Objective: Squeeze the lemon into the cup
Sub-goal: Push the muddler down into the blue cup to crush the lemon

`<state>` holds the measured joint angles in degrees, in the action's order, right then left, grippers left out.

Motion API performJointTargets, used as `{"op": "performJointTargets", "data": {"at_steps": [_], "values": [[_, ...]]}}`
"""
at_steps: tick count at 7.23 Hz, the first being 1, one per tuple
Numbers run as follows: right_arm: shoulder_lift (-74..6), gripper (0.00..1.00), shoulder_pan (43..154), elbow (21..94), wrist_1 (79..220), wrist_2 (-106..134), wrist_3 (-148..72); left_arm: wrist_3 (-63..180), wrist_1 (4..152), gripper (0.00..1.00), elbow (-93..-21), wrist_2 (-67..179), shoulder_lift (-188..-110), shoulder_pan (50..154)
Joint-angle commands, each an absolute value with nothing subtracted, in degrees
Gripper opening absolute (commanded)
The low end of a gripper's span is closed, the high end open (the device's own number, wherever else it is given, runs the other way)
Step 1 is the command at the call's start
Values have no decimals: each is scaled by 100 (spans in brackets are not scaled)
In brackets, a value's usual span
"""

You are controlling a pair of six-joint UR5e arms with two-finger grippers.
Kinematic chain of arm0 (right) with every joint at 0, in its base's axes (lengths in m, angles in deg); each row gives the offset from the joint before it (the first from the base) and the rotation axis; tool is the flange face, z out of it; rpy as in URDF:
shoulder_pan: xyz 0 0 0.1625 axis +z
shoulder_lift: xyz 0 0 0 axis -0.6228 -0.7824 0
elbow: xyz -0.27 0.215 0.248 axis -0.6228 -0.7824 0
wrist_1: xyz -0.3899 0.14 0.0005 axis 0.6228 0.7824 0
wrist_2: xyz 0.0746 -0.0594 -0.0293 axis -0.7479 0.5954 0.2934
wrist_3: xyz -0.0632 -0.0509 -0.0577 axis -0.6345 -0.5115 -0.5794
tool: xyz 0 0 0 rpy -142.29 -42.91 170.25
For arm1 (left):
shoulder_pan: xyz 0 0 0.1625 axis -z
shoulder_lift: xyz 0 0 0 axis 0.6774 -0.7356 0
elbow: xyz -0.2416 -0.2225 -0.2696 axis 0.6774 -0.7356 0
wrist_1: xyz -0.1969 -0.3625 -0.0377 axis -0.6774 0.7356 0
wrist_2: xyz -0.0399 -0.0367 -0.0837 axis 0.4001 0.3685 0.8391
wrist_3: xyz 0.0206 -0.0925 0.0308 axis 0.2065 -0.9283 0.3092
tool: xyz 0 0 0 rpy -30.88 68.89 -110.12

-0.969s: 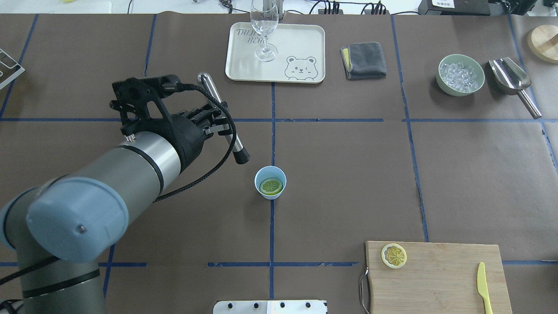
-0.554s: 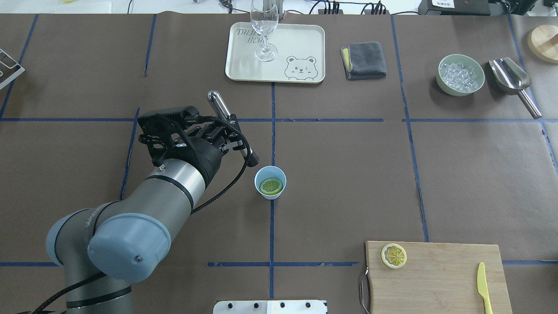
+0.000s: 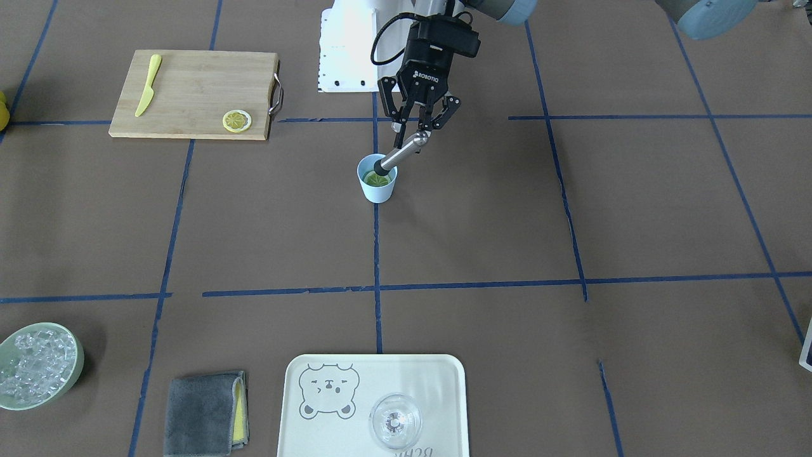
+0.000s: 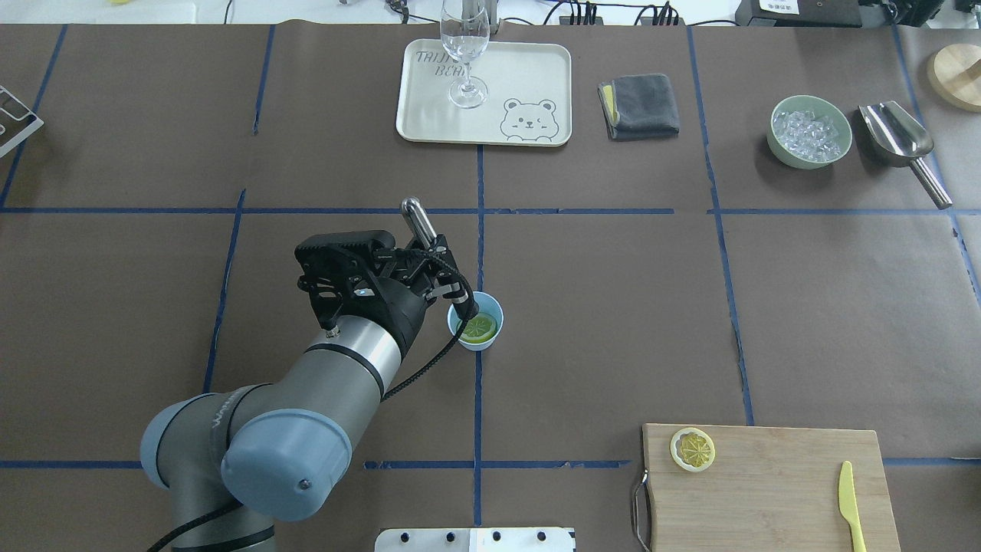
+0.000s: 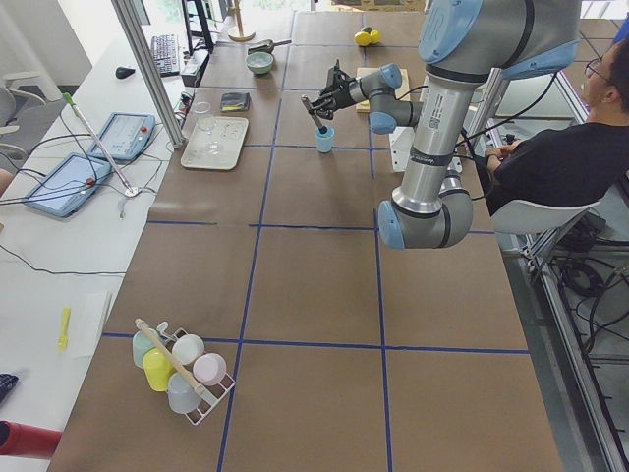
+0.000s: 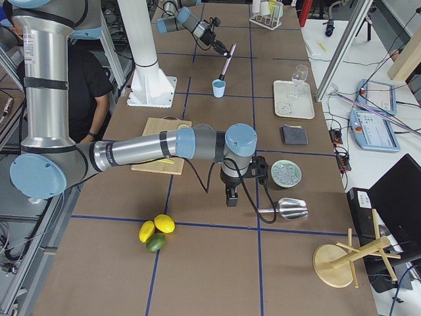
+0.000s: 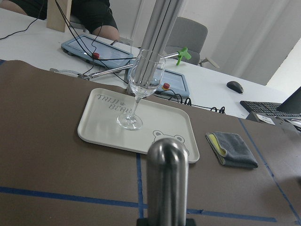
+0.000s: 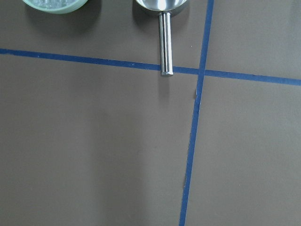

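My left gripper (image 3: 419,132) clamped on steel muddler (image 3: 401,154) (tilted), dark tip inside cup (image 3: 380,192), over lemon (image 4: 480,330). Right gripper (image 6: 231,199): opening indiscernible.

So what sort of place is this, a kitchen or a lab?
Most likely a robotics lab staged as a drinks bench, not a kitchen: the table is papered brown and gridded with blue tape, tablets lie on the white side bench, and a person sits beside the robot.
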<state>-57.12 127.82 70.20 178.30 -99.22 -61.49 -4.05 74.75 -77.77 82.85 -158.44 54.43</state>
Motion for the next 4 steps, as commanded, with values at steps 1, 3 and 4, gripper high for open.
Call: {"op": "performJointTargets", "data": {"at_steps": [1,3,4], "values": [[-5720,100,12799,7037,17830,-9910,-6156,-420,7491,0,-7593,8289,-15952,5389],[-5720,100,12826,7055,17830,-9910,-6165,-429,7674,0,-7321,8280,-16005,5372],[-5712,100,12826,7055,17830,-9910,-6165,-421,8110,0,-6954,8272,-16005,5372]]}}
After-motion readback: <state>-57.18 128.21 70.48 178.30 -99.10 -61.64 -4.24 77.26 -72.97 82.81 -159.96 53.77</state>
